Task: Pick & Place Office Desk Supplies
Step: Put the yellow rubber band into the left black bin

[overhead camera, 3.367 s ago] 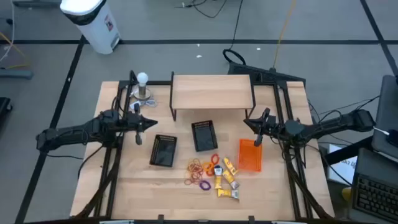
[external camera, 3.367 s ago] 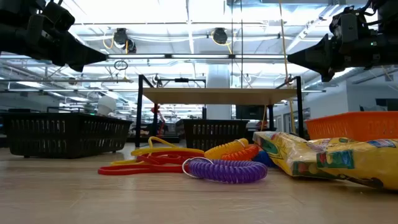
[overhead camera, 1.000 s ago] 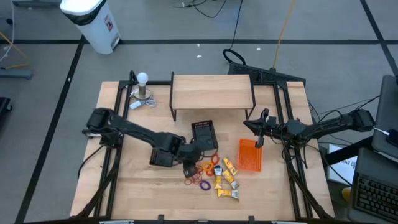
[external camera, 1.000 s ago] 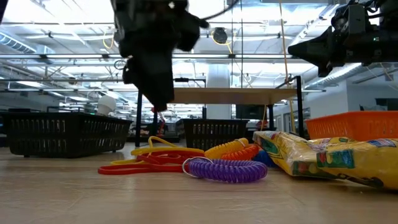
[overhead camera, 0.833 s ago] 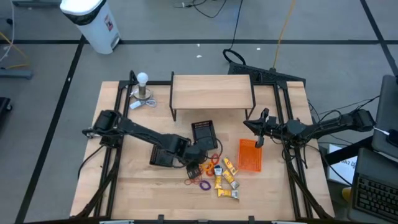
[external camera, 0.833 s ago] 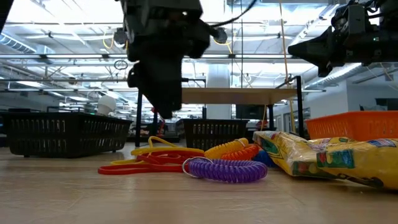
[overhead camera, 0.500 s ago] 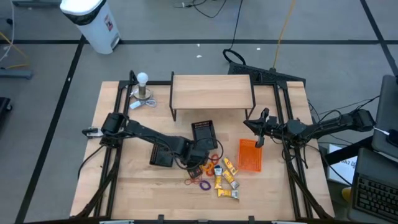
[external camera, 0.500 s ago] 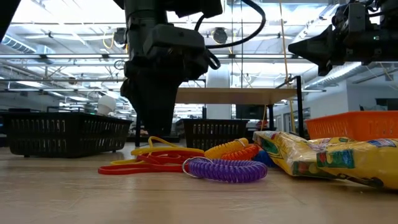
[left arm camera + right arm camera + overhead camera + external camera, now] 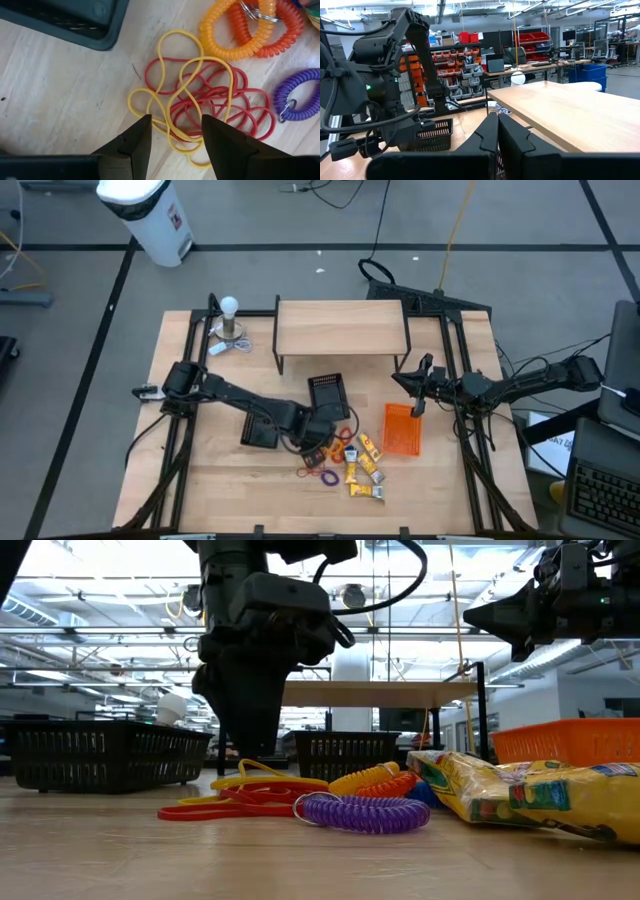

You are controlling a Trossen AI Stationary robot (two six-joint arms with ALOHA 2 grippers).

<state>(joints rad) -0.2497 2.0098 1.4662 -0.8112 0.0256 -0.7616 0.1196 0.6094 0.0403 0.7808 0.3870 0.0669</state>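
**Left arm now down over the rubber bands**

Since the earliest frames your left arm has swung in from the counter's left edge and dropped over the pile; over the last half second it has barely shifted. The left gripper hangs just above the tangle of rubber bands, its jaws apart and clamped on nothing, with a few yellow and red strands lying in the gap between them.

Expect the bands to be feather-light, limp and stretchy. They are looped through one another, so lifting one strand will likely drag several along, and a thin strand can slip out of a loose pinch. Take hold where the yellow and red loops cross thickest, near the tangle's edge closest to the gripper, and close fully. The coiled wrist bands — orange ones and a purple one — look springy and bulkier; they lie just beyond the tangle, touching its far side as far as you can tell.

In the high view the whole heap sits at the counter's front middle, with the yellow packets just to its right and a black tray to its left. In the low view the packets look soft and crinkly.

Your right gripper waits near the orange basket, jaws together and empty.
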